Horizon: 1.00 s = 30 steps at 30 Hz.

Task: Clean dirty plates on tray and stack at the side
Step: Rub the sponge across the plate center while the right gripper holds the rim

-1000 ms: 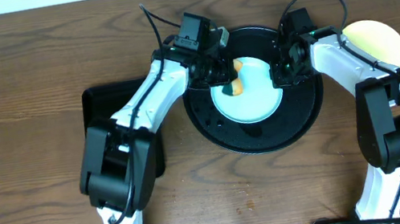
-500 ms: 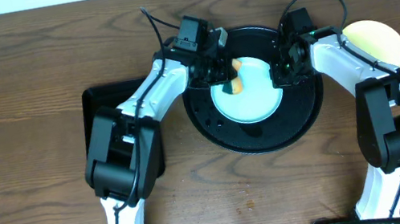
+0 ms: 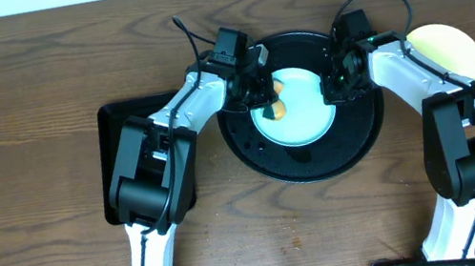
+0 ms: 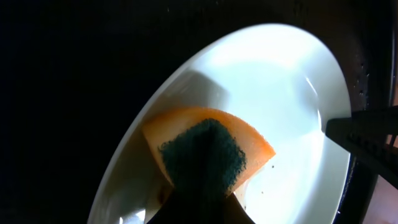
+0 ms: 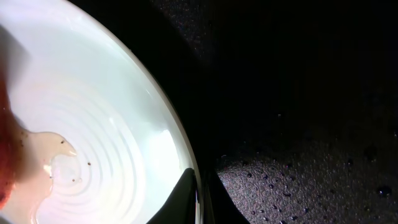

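A pale mint-blue plate (image 3: 300, 115) lies in the round black tray (image 3: 310, 161). My left gripper (image 3: 263, 100) is shut on an orange sponge with a dark green scrub face (image 3: 277, 105) and presses it on the plate's left part; in the left wrist view the sponge (image 4: 208, 149) sits on the plate (image 4: 292, 81). My right gripper (image 3: 335, 90) is shut on the plate's right rim; the right wrist view shows a finger on each side of the rim (image 5: 196, 198), with a brownish wet smear (image 5: 37, 168) inside. A pale yellow plate (image 3: 448, 49) lies on the table at the right.
A rectangular black tray (image 3: 126, 132) lies left of the round tray, under my left arm. The brown wooden table (image 3: 16, 141) surrounds everything. Water droplets speckle the round tray's floor (image 5: 323, 180).
My left gripper has lowered the sponge onto the plate. My right gripper and the plate have stayed still.
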### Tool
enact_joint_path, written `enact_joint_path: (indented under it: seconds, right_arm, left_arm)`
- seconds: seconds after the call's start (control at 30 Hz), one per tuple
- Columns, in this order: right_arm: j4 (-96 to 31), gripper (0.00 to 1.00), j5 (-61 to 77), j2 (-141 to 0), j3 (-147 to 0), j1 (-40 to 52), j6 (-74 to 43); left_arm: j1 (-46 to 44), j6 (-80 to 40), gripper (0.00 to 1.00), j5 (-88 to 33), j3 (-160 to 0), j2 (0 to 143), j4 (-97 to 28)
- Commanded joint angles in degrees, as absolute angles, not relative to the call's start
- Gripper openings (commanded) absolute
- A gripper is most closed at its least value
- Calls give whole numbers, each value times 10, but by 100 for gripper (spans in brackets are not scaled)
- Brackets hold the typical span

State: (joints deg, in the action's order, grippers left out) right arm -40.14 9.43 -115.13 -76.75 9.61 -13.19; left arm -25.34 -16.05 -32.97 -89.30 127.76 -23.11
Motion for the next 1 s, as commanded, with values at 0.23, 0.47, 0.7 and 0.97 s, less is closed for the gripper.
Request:
enact_joint_path:
  seconds: [0.23,0.47,0.7,0.97]
  right_arm:
    - [-401,4,89,-1152,-763,98,-132]
    - [-401,4,89,-1152,-763,98,-132]
    - [-401,5,89,-1152,-763,98,-132]
    - [-401,8,89,-1152,-763,98,-132]
  left_arm:
    - [-276,-149,7,-318,-890,1349,-276]
    - [-307,-149,8,-382,-890,1349,-282]
    - [-309,-149,7,-380,-908,1318,-285]
    - [-262,-149,7,-379,-930,1174,-296]
